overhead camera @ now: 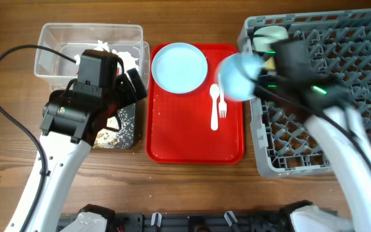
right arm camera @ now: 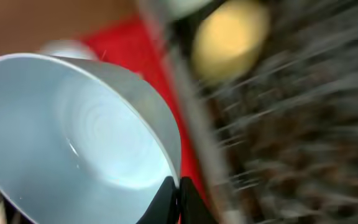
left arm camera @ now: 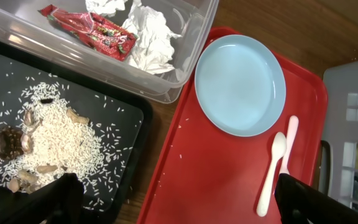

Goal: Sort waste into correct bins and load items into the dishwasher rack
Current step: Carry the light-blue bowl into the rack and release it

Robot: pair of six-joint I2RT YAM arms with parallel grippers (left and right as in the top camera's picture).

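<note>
My right gripper [right arm camera: 179, 194] is shut on the rim of the light blue bowl [right arm camera: 73, 130] and holds it in the air at the left edge of the grey dishwasher rack [overhead camera: 327, 96]; the bowl also shows from overhead [overhead camera: 237, 77]. A yellow cup [right arm camera: 229, 37] shows blurred in the rack. The light blue plate [overhead camera: 179, 66] and the white fork and spoon [overhead camera: 218, 106] lie on the red tray [overhead camera: 192, 142]. My left gripper [left arm camera: 182, 202] is open and empty, over the gap between the black tray [left arm camera: 123, 106] and the red tray. The red wrapper [left arm camera: 95, 28] and tissue wads [left arm camera: 148, 34] lie in the clear tub [left arm camera: 194, 50].
Rice and beige food scraps [left arm camera: 48, 143] are scattered in the black tray. A pale bowl [overhead camera: 269, 33] stands in the rack's far left corner. The right wrist view is motion-blurred. The left arm's black cable [overhead camera: 5, 103] loops over the table at the left.
</note>
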